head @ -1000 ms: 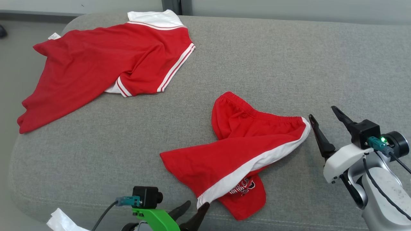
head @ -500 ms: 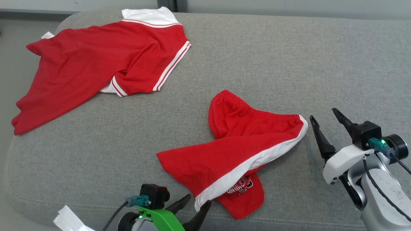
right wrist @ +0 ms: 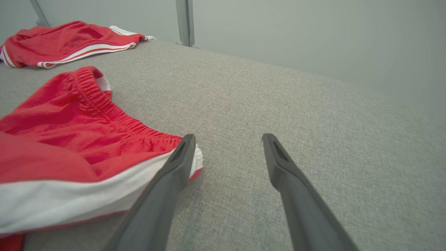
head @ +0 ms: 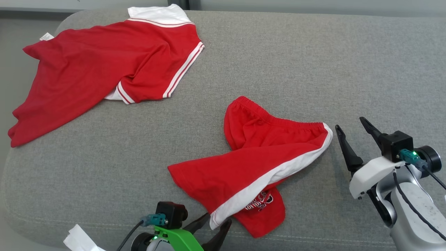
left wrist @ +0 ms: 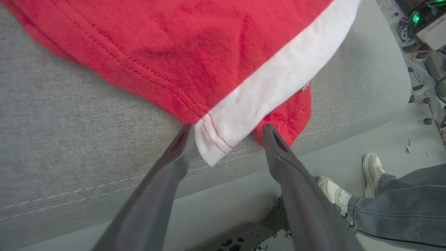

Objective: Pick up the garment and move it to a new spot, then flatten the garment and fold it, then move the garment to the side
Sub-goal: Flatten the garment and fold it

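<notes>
The red shorts [head: 258,164] lie rumpled near the front edge of the grey cushion [head: 278,69], white side stripe up. The left gripper [head: 218,219] straddles their white hem corner with its fingers spread wide, gripping nothing. The right gripper [head: 350,123], equally wide and empty, stands just beside the waistband's end, and a red shirt [head: 104,66] lies well apart at the cushion's far left corner.

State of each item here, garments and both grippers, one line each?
Red shorts: twisted and unfolded, one leg lying across the other.
Red shirt: rumpled, unfolded, far left, untouched.
Left gripper: open, white hem corner between its fingers, not clamped.
Right gripper: open, beside the waistband's end, holding nothing.
</notes>
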